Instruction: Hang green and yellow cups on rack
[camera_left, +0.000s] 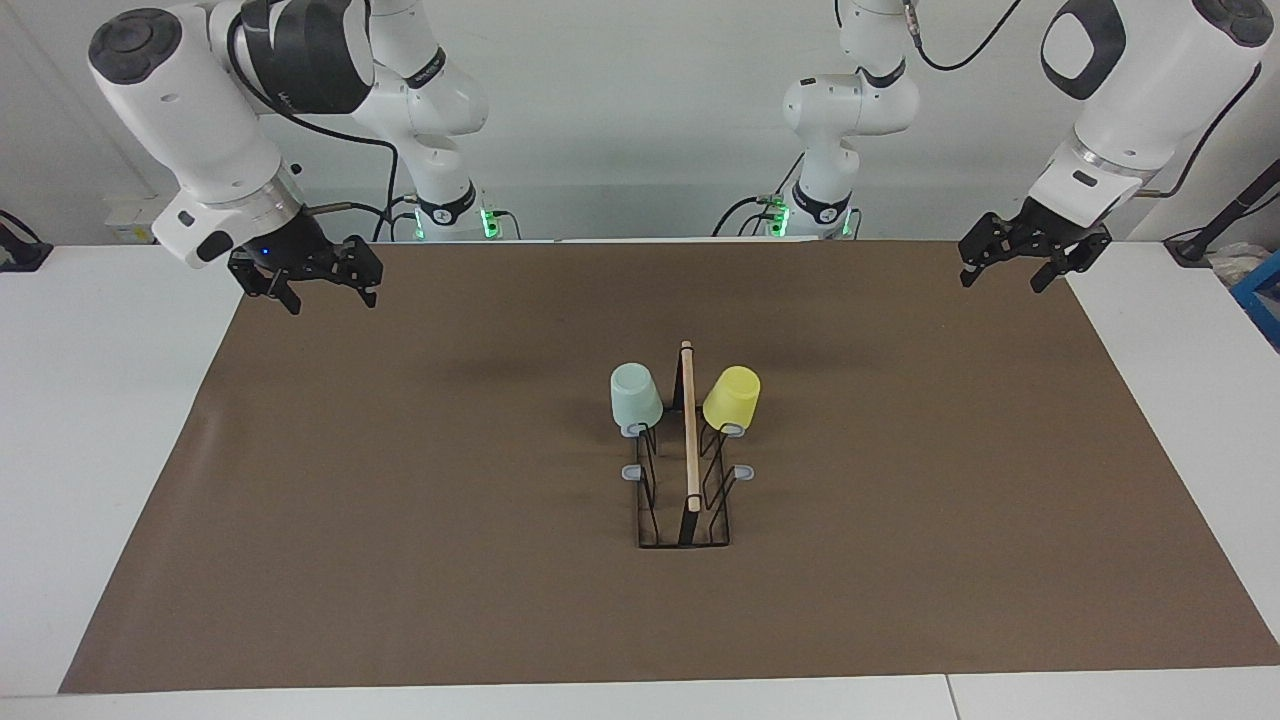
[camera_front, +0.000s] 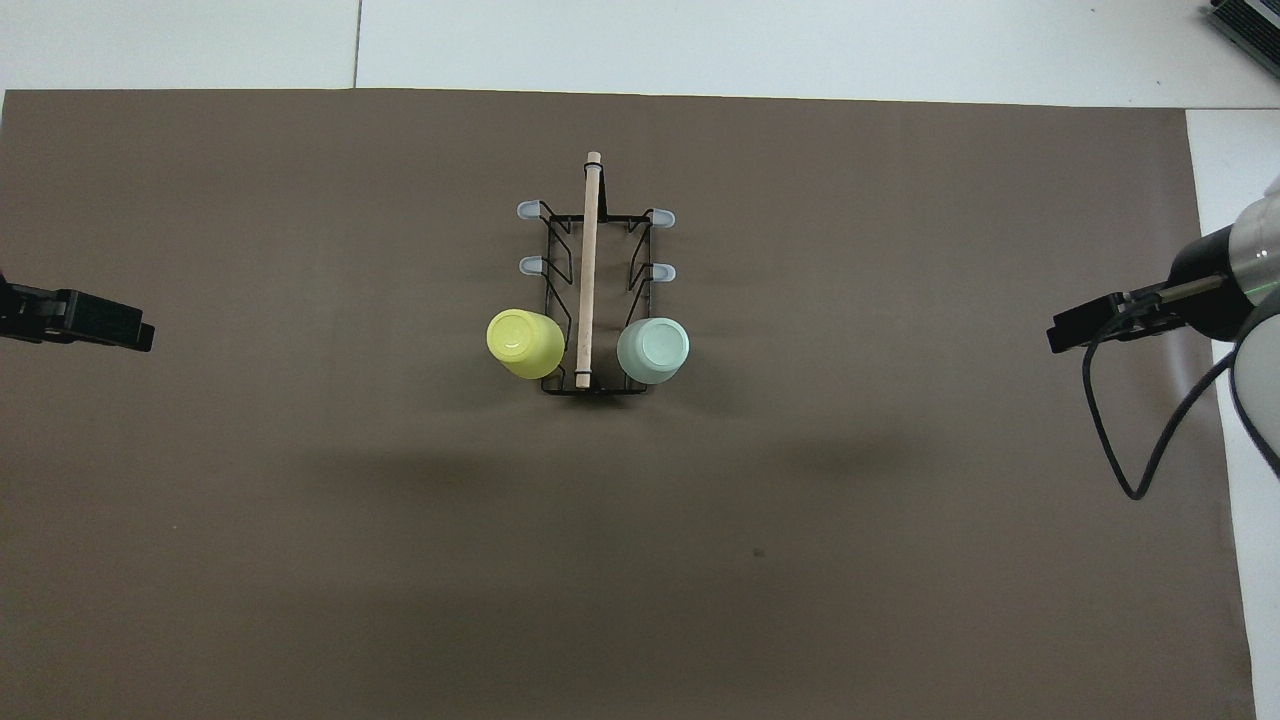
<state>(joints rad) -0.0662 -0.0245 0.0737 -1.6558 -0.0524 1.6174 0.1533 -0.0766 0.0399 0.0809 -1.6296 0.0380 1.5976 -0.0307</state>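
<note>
The black wire rack (camera_left: 690, 440) (camera_front: 590, 260) with a wooden rod on top stands mid-mat. The mint green cup (camera_left: 635, 395) (camera_front: 653, 350) hangs upside down on a peg nearest the robots, on the right arm's side. On the matching peg at the left arm's side hangs the yellow cup (camera_left: 732, 397) (camera_front: 525, 343), also upside down. My right gripper (camera_left: 330, 298) (camera_front: 1090, 330) is open and holds nothing, up over the mat's edge at the right arm's end. My left gripper (camera_left: 1003, 280) (camera_front: 100, 325) waits open over the mat's edge at the left arm's end.
A brown mat (camera_left: 400, 520) covers most of the white table (camera_left: 90, 420). Grey-tipped pegs (camera_left: 631, 472) (camera_left: 745, 471) farther from the robots on the rack carry nothing. A cable (camera_front: 1130, 440) loops below the right wrist.
</note>
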